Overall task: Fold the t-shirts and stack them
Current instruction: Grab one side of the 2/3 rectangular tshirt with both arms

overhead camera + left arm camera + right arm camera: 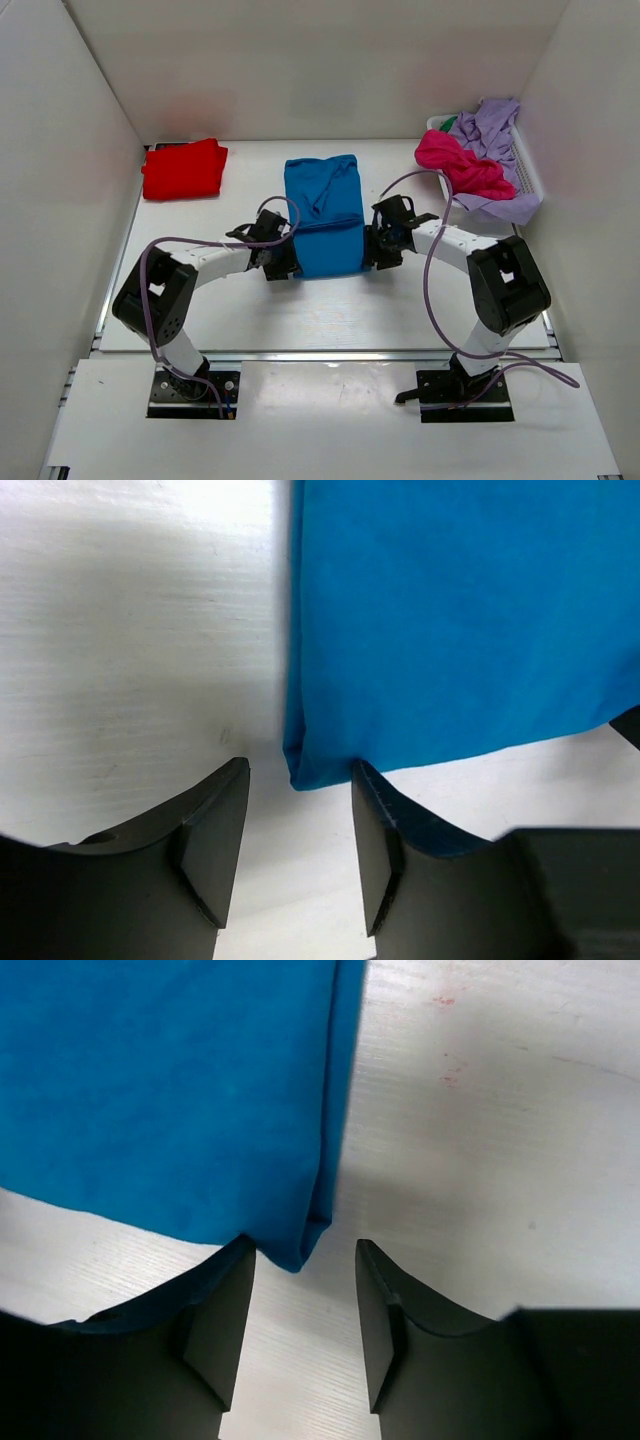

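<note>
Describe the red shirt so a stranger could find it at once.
Start at the white table and go to its far left corner. The red t-shirt lies there alone as a folded bundle. It is the only red thing, apart from the blue t-shirt at centre and outside the basket at far right.

The left arm [215,262] and right arm [452,240] are showing white links with black joints, each trailing a purple cable [428,290]. The left gripper [300,767] and right gripper [305,1243] are showing black, curved fingers [215,845].
</note>
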`<action>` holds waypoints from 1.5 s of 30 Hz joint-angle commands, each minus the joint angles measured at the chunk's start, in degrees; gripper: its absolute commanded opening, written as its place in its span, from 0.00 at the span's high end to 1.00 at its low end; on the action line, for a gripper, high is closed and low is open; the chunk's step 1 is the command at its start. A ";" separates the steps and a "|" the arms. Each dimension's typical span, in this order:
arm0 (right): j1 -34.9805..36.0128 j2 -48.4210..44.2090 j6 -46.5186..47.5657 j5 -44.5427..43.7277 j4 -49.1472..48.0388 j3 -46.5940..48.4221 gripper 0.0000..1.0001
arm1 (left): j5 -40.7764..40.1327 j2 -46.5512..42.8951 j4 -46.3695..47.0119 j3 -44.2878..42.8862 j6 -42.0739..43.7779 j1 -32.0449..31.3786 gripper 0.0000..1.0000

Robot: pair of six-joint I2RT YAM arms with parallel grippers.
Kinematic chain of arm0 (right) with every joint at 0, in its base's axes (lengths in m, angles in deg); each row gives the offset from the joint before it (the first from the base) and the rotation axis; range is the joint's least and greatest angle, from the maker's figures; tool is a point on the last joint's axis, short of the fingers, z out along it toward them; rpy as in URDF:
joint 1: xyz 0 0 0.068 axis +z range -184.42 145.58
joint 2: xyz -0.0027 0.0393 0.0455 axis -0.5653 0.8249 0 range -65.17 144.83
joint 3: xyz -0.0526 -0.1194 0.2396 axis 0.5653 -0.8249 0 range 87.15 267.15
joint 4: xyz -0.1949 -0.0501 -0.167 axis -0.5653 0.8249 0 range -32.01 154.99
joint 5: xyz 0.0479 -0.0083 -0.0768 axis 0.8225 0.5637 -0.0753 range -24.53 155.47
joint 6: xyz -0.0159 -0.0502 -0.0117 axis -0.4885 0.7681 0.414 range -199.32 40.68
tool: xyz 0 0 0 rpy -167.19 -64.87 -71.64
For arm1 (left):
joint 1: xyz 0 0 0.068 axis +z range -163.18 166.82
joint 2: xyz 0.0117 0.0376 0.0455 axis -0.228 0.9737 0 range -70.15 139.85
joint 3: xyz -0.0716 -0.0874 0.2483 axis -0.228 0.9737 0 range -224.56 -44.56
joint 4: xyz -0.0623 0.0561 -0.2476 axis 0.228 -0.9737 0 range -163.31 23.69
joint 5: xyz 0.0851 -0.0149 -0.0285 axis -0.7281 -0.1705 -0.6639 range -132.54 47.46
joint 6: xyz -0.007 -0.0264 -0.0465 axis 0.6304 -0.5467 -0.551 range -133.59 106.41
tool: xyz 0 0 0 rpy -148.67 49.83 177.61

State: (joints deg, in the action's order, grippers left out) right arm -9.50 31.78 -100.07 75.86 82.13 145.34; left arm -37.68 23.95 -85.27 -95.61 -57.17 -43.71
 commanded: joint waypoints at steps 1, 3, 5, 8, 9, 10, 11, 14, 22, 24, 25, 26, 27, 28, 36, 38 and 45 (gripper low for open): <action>1.87 2.36 -1.92 -2.30 -0.16 1.83 0.58 | -3.36 0.11 1.12 -0.46 -2.83 -2.87 0.46; 2.93 2.98 -2.27 -3.70 0.38 1.92 0.59 | -4.51 1.25 0.59 -0.11 -3.89 -3.84 0.48; 3.99 4.03 -2.80 -5.47 0.99 1.40 0.61 | -4.78 1.26 2.08 0.68 -5.29 -4.28 0.53; 4.95 3.95 -4.38 -7.66 -0.14 0.43 0.64 | -7.06 1.61 3.14 1.48 -6.26 -4.55 0.62; 5.22 3.86 -4.73 -8.28 -1.19 -0.18 0.66 | -7.93 1.52 3.23 1.48 -6.44 -4.55 0.63; 5.22 3.69 -5.34 -8.28 -1.46 -0.62 0.66 | -8.37 1.08 3.05 1.48 -6.09 -4.63 0.62; 5.04 3.69 -5.52 -8.28 -1.73 -0.54 0.66 | -8.81 1.25 2.97 1.04 -6.17 -4.72 0.58; 5.39 3.95 -5.53 -8.46 -1.99 -0.36 0.66 | -9.17 0.38 1.74 1.12 -6.08 -4.11 0.53; 4.87 4.57 -4.82 -8.11 -1.55 0.43 0.66 | -10.58 -1.73 2.43 3.85 -6.35 -3.05 0.43; 5.22 4.57 -5.00 -8.02 -1.20 0.52 0.66 | -10.49 -0.94 2.52 3.32 -6.18 -2.79 0.44; 5.31 4.74 -4.82 -8.11 -1.29 0.43 0.66 | -10.49 -0.24 2.44 2.80 -6.35 -3.14 0.44; 5.05 4.57 -5.08 -7.85 -1.20 0.25 0.66 | -10.58 0.20 2.52 2.45 -6.09 -3.31 0.44; 4.96 4.57 -4.83 -8.11 -1.29 0.34 0.67 | -10.58 0.64 2.61 1.83 -6.35 -3.23 0.45; 5.56 4.74 -4.82 -7.85 -1.38 0.25 0.66 | -10.40 1.42 2.27 1.31 -6.35 -3.57 0.48; 5.48 5.88 -5.00 -8.63 -2.78 -0.80 0.89 | -11.10 2.49 4.29 1.65 -7.84 -4.37 0.99; 5.66 5.97 -4.82 -8.90 -2.61 -0.98 0.99 | -10.49 2.93 3.14 1.65 -7.06 -4.37 1.00; 8.73 0.45 -3.16 -7.76 2.05 -4.57 1.00 | -9.17 -6.19 -4.58 6.82 -2.40 -4.81 1.00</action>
State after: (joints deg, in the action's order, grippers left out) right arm -3.18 33.74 -104.57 68.65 78.86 144.49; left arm -46.77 23.47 -81.21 -92.39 -62.76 -47.68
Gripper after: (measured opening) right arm 0.036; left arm 0.020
